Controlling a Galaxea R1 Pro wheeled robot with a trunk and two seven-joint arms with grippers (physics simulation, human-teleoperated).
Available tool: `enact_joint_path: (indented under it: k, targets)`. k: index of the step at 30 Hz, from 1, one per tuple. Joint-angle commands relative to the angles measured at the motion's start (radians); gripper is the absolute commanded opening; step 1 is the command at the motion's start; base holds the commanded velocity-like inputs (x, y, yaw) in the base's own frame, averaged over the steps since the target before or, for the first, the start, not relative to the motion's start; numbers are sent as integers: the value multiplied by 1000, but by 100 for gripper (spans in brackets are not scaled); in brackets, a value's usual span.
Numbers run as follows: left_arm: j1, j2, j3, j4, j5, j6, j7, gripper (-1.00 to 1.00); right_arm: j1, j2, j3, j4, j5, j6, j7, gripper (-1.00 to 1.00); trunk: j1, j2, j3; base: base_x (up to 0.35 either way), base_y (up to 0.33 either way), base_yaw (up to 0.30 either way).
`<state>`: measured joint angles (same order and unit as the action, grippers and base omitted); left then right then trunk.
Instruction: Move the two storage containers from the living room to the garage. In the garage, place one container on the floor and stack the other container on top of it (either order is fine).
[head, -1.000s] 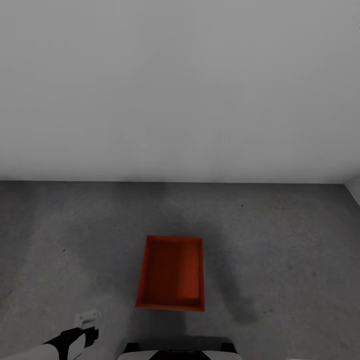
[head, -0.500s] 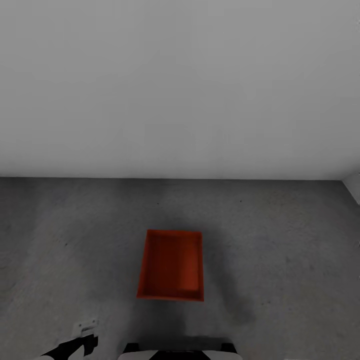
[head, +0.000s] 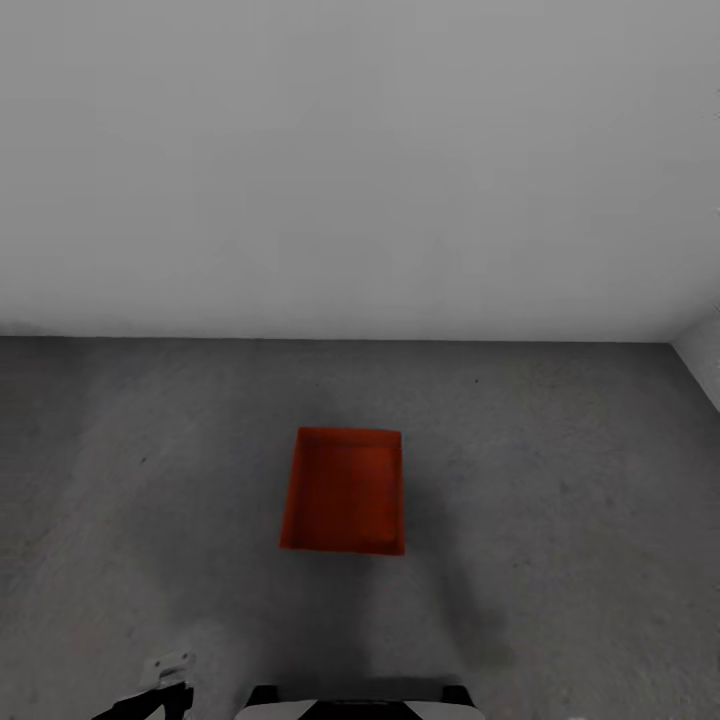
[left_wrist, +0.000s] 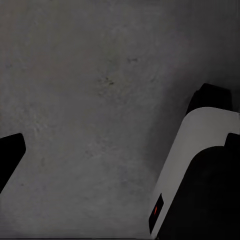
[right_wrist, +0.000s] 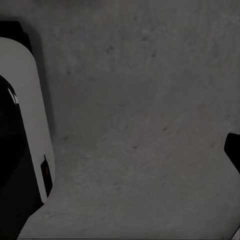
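While no brand, label or readable writing is showing on anything here, one red-orange storage container is sitting open side up on the dark grey concrete floor of the garage, out in front of the robot and a little short of the plain grey-white wall. Its inside is looking bare, and nothing is touching it. A second wall is meeting the first at the far right corner.

In the head view, the left arm is poking in at the bottom edge, well apart from the container, with a pale fitting at its end; whether the left tool is spread or pressed together I cannot tell. The robot's white and black base is lying along the bottom edge.

The left wrist view is looking down on mottled concrete beside the base, with one dark fingertip at the edge, holding nothing visible. The right wrist view is showing the same concrete, the base and one dark fingertip; how far that tool is parted I cannot tell.
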<state>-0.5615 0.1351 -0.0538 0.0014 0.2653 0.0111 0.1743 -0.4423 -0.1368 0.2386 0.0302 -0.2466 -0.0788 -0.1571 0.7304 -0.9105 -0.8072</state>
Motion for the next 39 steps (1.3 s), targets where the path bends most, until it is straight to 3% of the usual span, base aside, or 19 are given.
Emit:
enact_joint_path:
  k: [1, 13, 24, 39]
  targets:
    - [0, 0, -6, 0, 8, 1, 2, 100, -1, 0, 8, 3, -10, -6, 1, 100, -1, -1, -1, -335, 0, 0]
    - [1, 0, -6, 0, 8, 2, 2, 100, -1, 0, 8, 4, -10, -1, -2, 100, -1, -1, -1, -301, 0, 0]
    - [1, -7, -7, -1, 5, 3, 4, 100, -1, -1, 8, 4, -10, 10, -10, 100, -1, -1, -1, -29, 0, 0]
    - [1, -12, -7, -1, 6, 1, 7, 100, 11, 0, 8, 4, -10, 10, -7, 100, -58, 104, 46, 0, 0, 0]
